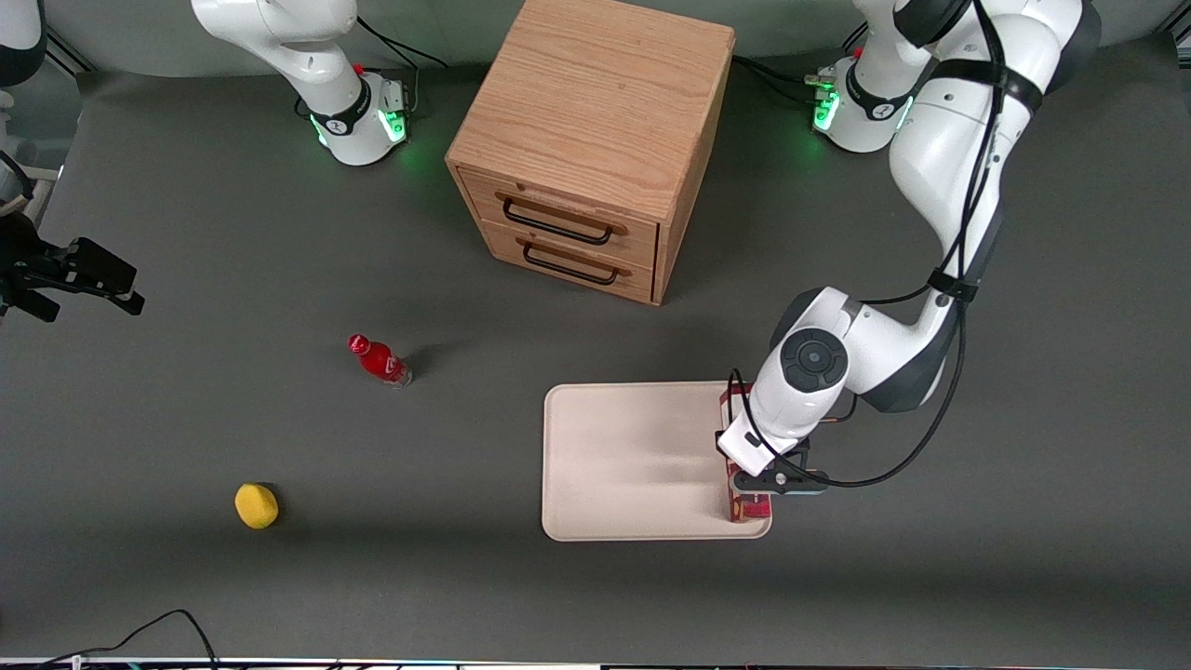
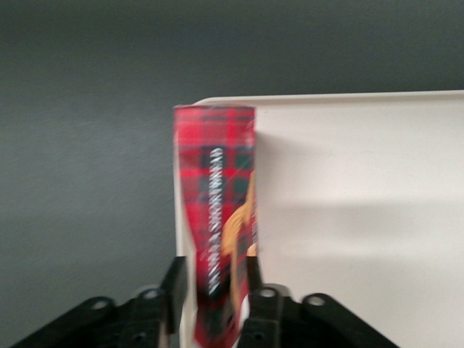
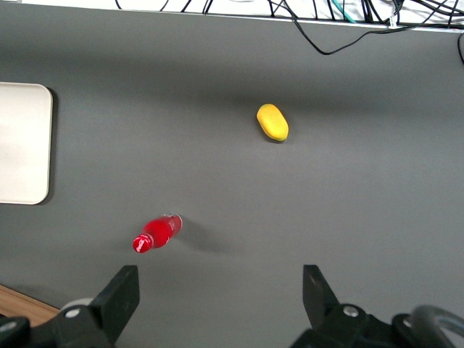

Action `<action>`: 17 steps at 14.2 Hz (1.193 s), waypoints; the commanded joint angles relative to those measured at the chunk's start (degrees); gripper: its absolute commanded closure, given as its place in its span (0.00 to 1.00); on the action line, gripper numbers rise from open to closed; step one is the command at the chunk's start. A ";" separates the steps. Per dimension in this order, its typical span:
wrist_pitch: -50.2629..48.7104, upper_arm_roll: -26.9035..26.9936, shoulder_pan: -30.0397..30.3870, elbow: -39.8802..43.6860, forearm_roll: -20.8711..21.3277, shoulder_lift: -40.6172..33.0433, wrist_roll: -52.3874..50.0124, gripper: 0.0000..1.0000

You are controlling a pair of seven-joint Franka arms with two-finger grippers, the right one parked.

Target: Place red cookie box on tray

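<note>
Gripping the red cookie box between closed fingers, our gripper is hovering over the tray. Directly below the gripper, we are holding the box along the tray's edge toward the working arm's end.

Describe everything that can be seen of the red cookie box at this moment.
The long narrow red tartan cardboard cookie box carries white lettering along its side and a tan cookie picture. It stands on a narrow side along the edge of the flat cream-white tray at the working arm's end. The black gripper is above it, jaws shut on both long faces.
</note>
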 commanded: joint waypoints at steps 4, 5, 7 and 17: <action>-23.73 1.83 2.23 -0.54 -12.85 -18.90 10.97 0.00; -28.47 5.33 2.06 -0.63 -16.89 -22.85 16.94 0.00; -37.61 12.45 1.88 -1.24 -21.22 -29.54 29.24 0.00; -39.15 25.49 2.58 -26.58 -21.16 -58.06 46.26 0.00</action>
